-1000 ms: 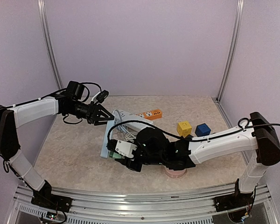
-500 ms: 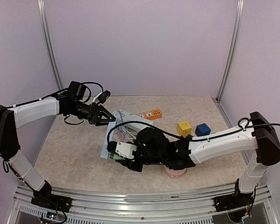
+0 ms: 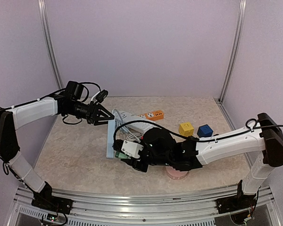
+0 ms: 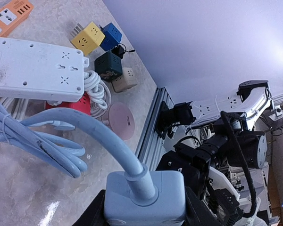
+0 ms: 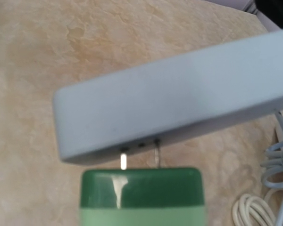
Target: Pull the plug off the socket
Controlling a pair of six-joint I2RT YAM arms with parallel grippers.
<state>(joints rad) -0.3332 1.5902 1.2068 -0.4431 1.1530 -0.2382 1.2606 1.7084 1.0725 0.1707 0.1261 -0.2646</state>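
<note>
The right hand (image 3: pixel 124 158) holds the green plug (image 5: pixel 141 194) tight, and its pins stick partly out of the blue socket strip (image 5: pixel 179 101). The left hand (image 3: pixel 105 117) squeezes the strip's cord end.

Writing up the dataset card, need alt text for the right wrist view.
A green plug sits partly pulled out of a pale blue power strip, two metal prongs showing in the gap between them. The strip slants across the frame, with the beige marbled table behind it and a coiled white cord at lower right.
</note>
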